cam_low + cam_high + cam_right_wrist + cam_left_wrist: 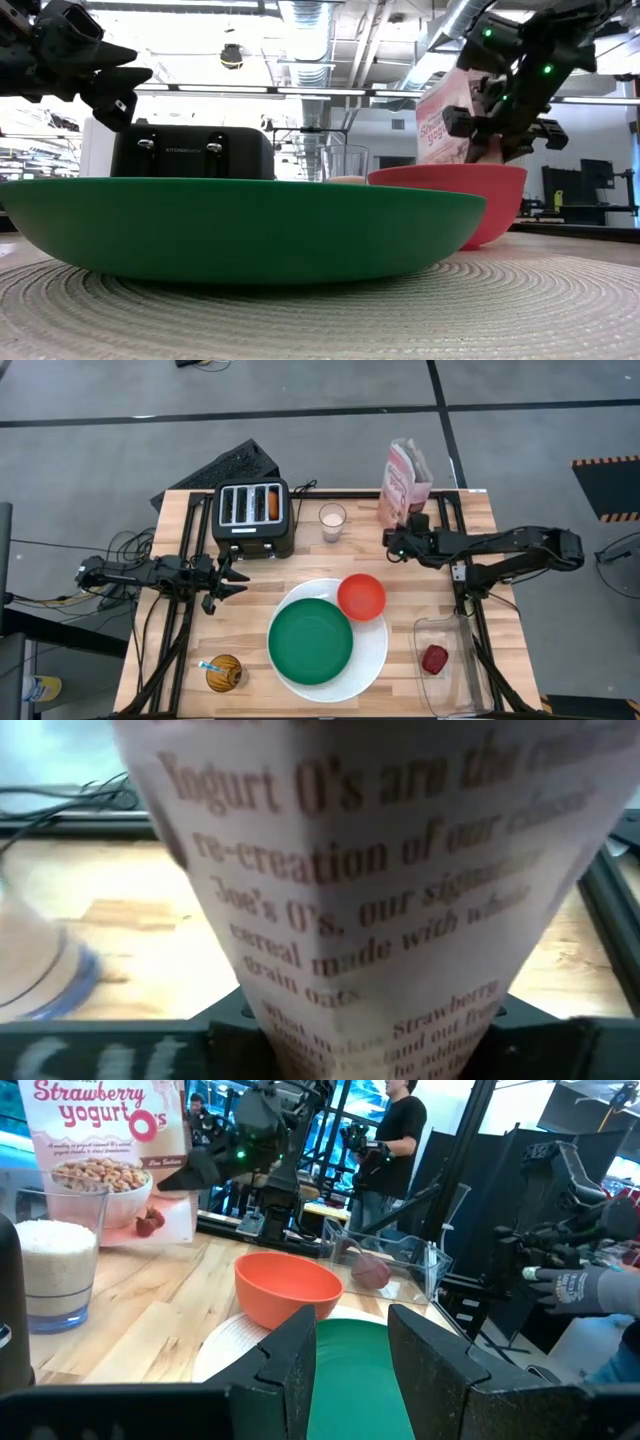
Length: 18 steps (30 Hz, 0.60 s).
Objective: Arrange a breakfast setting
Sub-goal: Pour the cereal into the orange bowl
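left gripper (pixel 232 582): over the counter (pixel 180 530) just in front of the toaster (pixel 252 517), left of the plates; fingers (pixel 290 1370) apart, nothing between them
right gripper (pixel 393 541): at the back of the counter, right up against the cereal bag (pixel 404 485); wrist view is filled by the bag, the fingers are clamped on it
white plate (pixel 372 650): front centre of the counter
green plate (pixel 310 641): lies on the white plate, shifted to its left side
red bowl (pixel 361 596): on the white plate's back right edge, touching the green plate's rim, looks empty
fruit (pixel 434 659): dark red, inside a clear tray (pixel 446 700) at the front right, apart from the plates
spoon (pixel 209 666): blue handle, standing in the amber glass at front left
amber glass: round, ribbed, on the counter left of the plates
toaster: black, four slots, something orange in one slot
glass (pixel 332 522): between toaster and bag, white contents
person (pixel 396 1130): in dark top, standing in the room beyond the counter
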Tool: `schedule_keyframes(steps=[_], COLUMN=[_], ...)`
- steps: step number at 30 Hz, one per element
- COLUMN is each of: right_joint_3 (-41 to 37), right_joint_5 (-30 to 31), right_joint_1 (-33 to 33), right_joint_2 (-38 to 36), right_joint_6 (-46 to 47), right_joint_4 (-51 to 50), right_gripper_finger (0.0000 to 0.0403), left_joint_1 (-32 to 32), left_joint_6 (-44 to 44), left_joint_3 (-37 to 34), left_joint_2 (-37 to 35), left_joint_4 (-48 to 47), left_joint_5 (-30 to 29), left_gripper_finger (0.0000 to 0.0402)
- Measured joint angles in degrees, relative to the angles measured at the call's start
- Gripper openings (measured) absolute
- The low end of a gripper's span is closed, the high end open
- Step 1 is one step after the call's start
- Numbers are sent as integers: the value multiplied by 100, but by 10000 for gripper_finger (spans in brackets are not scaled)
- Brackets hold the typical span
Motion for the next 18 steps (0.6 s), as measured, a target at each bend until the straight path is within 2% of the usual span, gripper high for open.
schedule_keyframes(steps=[12, 18], right_joint_3=[-2, 40], right_joint_5=[-589, -931], right_joint_1=[0, 0], right_joint_2=[-869, -1154], right_joint_6=[-1187, -1583], right_joint_4=[-30, -388], right_gripper_finger=[172, 172], left_joint_1=[0, 0], left_joint_6=[0, 0], left_joint_3=[0, 0], left_joint_2=[0, 0], left_joint_4=[1, 0], left_joint_5=[-1, -2], left_gripper_finger=[113, 113])
